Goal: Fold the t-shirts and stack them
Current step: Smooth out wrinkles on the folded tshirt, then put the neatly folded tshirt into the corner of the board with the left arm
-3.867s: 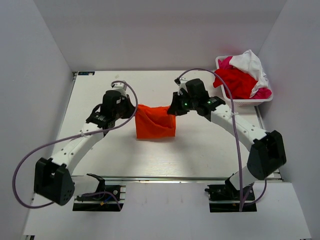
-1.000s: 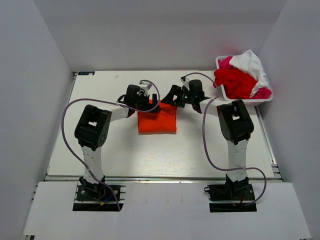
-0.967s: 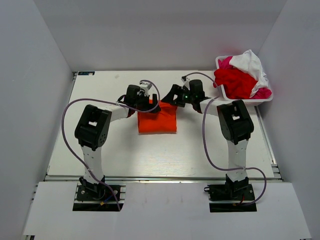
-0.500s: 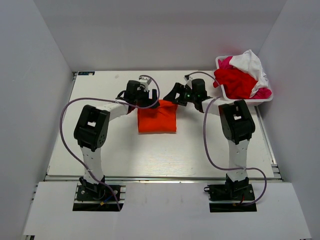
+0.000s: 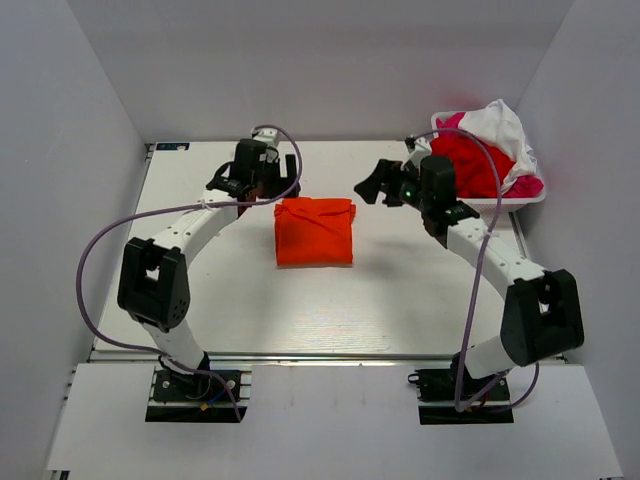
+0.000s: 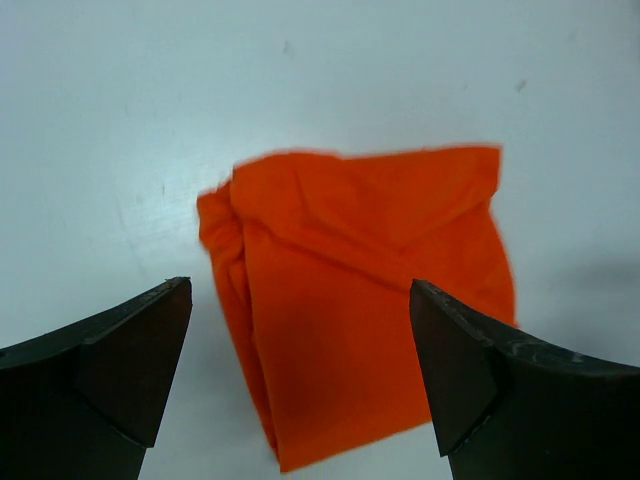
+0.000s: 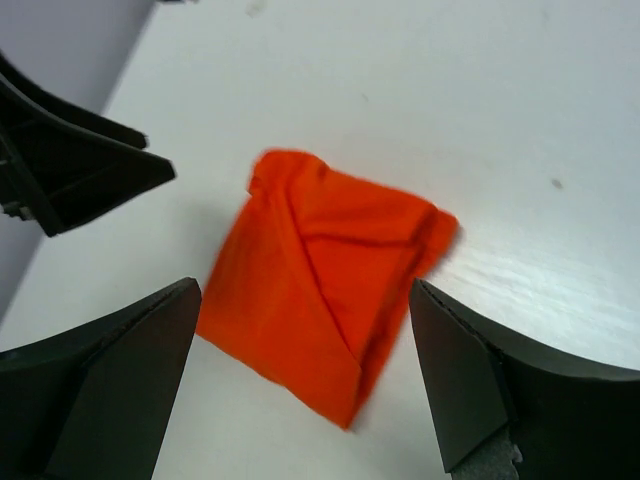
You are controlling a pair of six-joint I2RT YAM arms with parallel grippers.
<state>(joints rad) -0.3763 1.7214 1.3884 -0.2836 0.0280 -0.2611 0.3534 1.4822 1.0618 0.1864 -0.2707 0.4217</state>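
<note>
My left gripper and right gripper are fully open and empty, off the folded orange t-shirt's far corners. The t-shirts in the basket overlap one another.

The top external camera sat high above and behind the arms, tilted down over the whole table, with the left arm's base and the right arm's base along the bottom of the frame. The left wrist camera looked almost straight down between the spread fingers of the left gripper, close over the orange t-shirt at frame centre. The right wrist camera looked down more obliquely past the right gripper, catching the left gripper in its upper left. All three views shared the orange t-shirt and the tabletop around it.
</note>
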